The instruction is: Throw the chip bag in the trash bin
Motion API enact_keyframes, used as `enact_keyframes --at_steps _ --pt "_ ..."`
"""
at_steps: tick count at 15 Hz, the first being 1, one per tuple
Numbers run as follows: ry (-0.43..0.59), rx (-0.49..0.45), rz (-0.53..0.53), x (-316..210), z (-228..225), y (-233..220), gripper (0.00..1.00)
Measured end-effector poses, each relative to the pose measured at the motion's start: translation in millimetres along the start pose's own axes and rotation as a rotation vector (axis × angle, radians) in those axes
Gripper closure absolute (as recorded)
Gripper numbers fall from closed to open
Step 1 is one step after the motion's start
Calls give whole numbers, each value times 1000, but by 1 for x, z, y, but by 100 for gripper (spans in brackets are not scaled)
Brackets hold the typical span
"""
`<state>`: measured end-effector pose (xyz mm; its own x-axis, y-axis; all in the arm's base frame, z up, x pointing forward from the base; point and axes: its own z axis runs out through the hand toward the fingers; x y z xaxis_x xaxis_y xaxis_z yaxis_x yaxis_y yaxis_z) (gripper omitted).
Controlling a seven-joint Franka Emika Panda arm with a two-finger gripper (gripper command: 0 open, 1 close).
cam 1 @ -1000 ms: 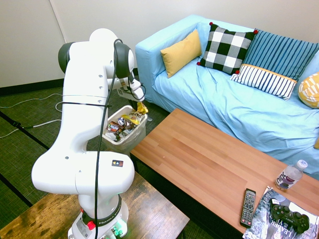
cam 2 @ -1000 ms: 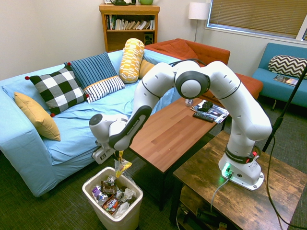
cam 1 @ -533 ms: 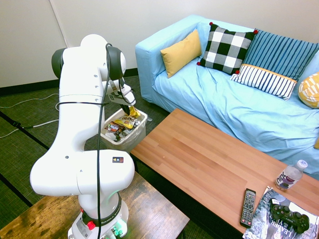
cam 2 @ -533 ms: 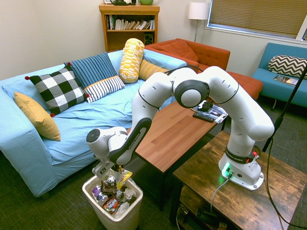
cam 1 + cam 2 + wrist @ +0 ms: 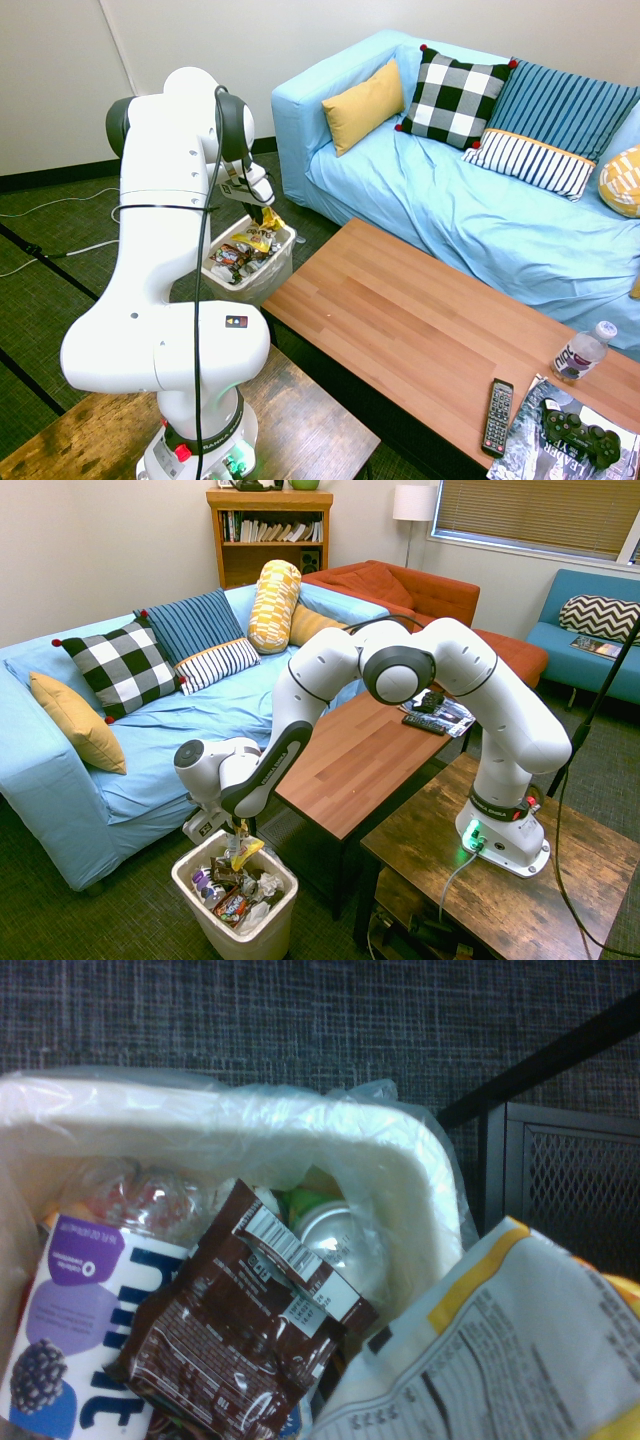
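Observation:
The chip bag [image 5: 246, 851], yellow and white, hangs from my gripper [image 5: 238, 834], which is shut on its top edge. It dangles just over the trash bin [image 5: 243, 936], a small white bin with a clear liner that stands on the carpet by the end of the coffee table. From the other side the gripper [image 5: 259, 208] holds the chip bag [image 5: 267, 223] above the trash bin [image 5: 268, 284]. Up close, the chip bag [image 5: 500, 1355] hangs over the bin's rim [image 5: 300, 1130]. Inside lie a brown wrapper [image 5: 235, 1335], a can [image 5: 335, 1245] and a purple-and-white bottle [image 5: 80, 1360].
The long wooden coffee table [image 5: 400, 320] stands right beside the bin, with the blue sofa [image 5: 450, 210] behind it. A remote [image 5: 497, 415], a water bottle [image 5: 582, 352] and a game controller [image 5: 580, 433] lie at the table's far end.
The gripper has carried the chip bag down and across from the bin's table-side edge to just above its contents. In the last half second it shifted only slightly.

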<state>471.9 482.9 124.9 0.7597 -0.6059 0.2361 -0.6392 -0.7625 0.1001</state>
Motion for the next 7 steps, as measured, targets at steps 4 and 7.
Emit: enact_keyframes --at_steps 4,7 --pt "-1 3 4 2 -2 -1 0" --pt "3 17 9 7 -13 -2 0"
